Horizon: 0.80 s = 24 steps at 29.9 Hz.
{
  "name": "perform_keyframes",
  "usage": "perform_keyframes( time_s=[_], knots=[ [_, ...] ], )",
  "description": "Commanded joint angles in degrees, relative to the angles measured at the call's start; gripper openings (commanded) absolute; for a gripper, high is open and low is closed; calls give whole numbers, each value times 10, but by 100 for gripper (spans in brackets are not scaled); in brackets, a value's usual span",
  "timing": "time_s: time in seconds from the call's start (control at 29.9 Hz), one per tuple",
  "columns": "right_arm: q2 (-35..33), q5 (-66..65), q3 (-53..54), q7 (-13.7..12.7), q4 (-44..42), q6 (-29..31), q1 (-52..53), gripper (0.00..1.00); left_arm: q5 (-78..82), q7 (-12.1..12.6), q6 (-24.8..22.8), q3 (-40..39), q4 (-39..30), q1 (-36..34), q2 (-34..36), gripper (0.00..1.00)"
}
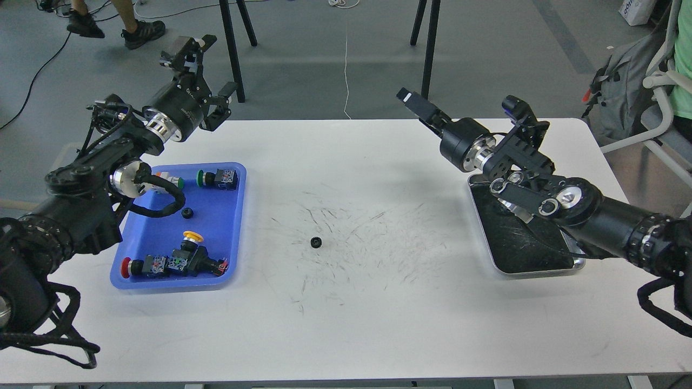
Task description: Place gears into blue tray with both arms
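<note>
One small black gear [317, 242] lies on the white table, at its middle. A second gear [187, 213] rests inside the blue tray [219, 240] on the left. My left gripper [212, 66] hangs open and empty above the table's far left edge, behind the tray. On the right, my right gripper [415, 104] is raised over the far edge, well away from the loose gear. It is turned so that its fingers overlap, and nothing shows in it.
Several coloured push-button switches [175, 264] lie in the blue tray with the gear. A steel tray [540, 271] sits at the right under my right forearm. Black stand legs [231, 54] rise behind the table, and a chair with a backpack [621, 92] stands at the far right.
</note>
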Motion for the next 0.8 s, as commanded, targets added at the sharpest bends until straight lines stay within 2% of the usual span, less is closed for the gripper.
perform_keyframes(
  time_s=[0.0,0.1,0.17,0.27,0.54,0.67,0.77],
  knots=[
    [-42,61,9,-11,-1,56,1,94,34,0,0,3,-4,-2,-1,100],
    [-72,112,4,-35,-4,90,-4,95,59,0,0,4,-17,-1,-4,100],
    [-85,135,4,-41,-3,108,-7,95,87,0,0,4,-24,-1,-3,100],
    [-114,153,9,-41,1,140,-15,95,135,0,0,3,-33,-4,-6,100],
    [-149,168,43,-40,-4,214,-39,96,272,0,0,4,-138,-4,10,100],
    [-149,167,50,-39,-7,217,-46,96,304,0,0,-6,-191,-8,34,100],
    [-149,167,50,-38,-1,207,-58,96,288,0,0,-13,-201,-18,38,100]
  ],
)
